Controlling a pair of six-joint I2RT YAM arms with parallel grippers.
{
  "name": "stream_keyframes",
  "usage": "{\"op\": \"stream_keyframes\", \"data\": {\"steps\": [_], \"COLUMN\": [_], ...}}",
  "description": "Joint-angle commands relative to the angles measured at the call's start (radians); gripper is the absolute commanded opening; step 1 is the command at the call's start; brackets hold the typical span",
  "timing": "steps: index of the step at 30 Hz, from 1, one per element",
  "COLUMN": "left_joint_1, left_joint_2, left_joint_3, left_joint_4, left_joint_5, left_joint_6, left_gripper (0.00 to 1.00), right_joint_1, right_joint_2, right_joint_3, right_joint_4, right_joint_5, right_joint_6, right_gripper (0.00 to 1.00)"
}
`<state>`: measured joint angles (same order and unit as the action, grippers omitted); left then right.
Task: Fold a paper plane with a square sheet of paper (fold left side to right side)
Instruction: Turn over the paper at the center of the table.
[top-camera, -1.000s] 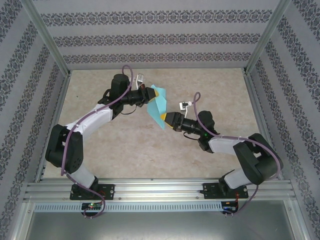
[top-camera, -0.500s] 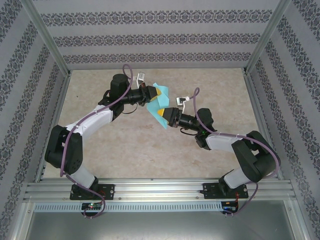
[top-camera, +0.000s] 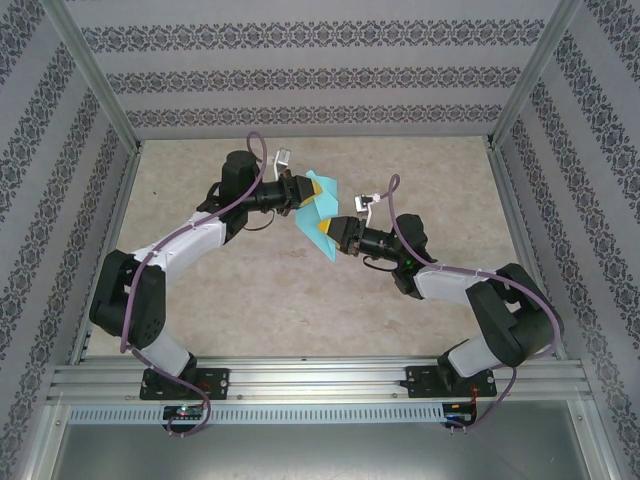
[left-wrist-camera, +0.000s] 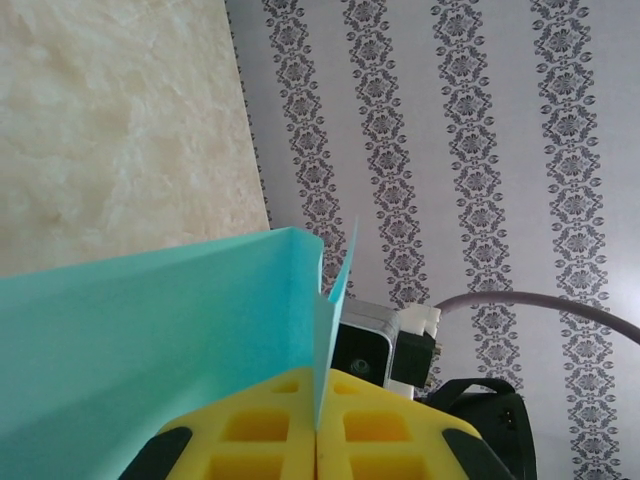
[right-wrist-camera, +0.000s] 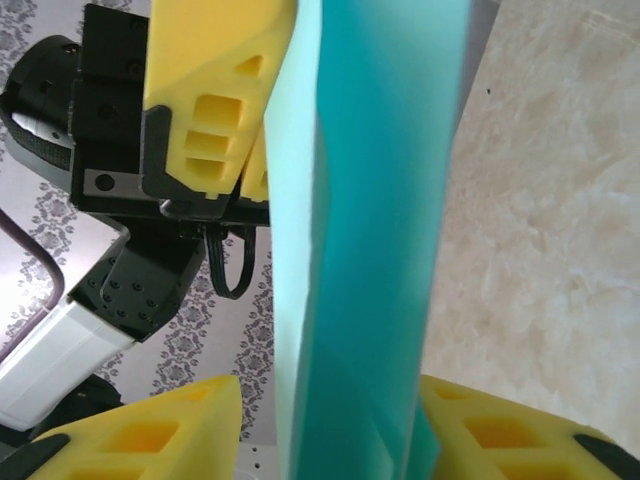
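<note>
The teal sheet of paper, folded into a narrow pointed shape, hangs in the air above the middle of the table. My left gripper is shut on its upper edge; the yellow pads pinch a creased flap of the paper. My right gripper straddles the lower end from the right. In the right wrist view the paper runs upright between the jaws. The right finger lies against it, while the left finger stands a little apart.
Beige table top lies below both arms, walled by patterned panels and metal posts. The left gripper's yellow fingers and black wrist appear just behind the paper in the right wrist view.
My right gripper has moved up and left onto the paper's lower end, and its jaws have narrowed around it. The left gripper has kept its hold, hardly moving.
</note>
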<state>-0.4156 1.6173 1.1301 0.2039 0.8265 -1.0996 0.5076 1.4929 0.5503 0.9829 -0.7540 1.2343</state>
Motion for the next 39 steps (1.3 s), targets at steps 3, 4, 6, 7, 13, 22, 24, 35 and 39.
{"op": "stream_keyframes", "data": {"steps": [3, 4, 6, 7, 13, 22, 24, 35, 39], "left_joint_1": [-0.012, -0.011, -0.009, -0.007, 0.038, 0.116, 0.117, 0.12, 0.121], "left_joint_2": [-0.013, -0.014, -0.016, -0.02, -0.093, -0.305, -0.341, -0.554, -0.636], "left_joint_3": [-0.009, -0.007, 0.004, 0.013, 0.038, -0.002, -0.012, -0.115, -0.148], "left_joint_4": [-0.037, -0.052, -0.106, -0.143, -0.408, -0.706, -0.741, -0.822, -0.847], "left_joint_5": [0.018, 0.012, 0.0, -0.013, -0.134, -0.426, -0.476, -0.796, -0.931], "left_joint_6": [0.06, 0.072, 0.11, 0.138, 0.311, 0.491, 0.515, 0.545, 0.523], "left_gripper": [0.17, 0.21, 0.29, 0.33, 0.55, 0.71, 0.72, 0.76, 0.78], "right_joint_1": [-0.014, -0.013, -0.014, -0.014, -0.003, 0.086, 0.123, 0.378, 0.447], "right_joint_2": [-0.042, -0.052, -0.079, -0.095, -0.193, -0.231, -0.215, 0.056, 0.198], "right_joint_3": [0.029, 0.031, 0.033, 0.035, 0.109, 0.288, 0.327, 0.594, 0.696], "right_joint_4": [-0.118, -0.155, -0.232, -0.295, -0.764, -1.352, -1.431, -1.833, -1.95], "right_joint_5": [-0.007, -0.004, 0.006, 0.012, 0.111, 0.519, 0.626, 1.251, 1.41], "right_joint_6": [-0.076, -0.098, -0.148, -0.179, -0.454, -0.798, -0.84, -0.926, -0.923], "right_gripper": [0.33, 0.3, 0.27, 0.26, 0.2, 0.08, 0.06, 0.0, 0.0]}}
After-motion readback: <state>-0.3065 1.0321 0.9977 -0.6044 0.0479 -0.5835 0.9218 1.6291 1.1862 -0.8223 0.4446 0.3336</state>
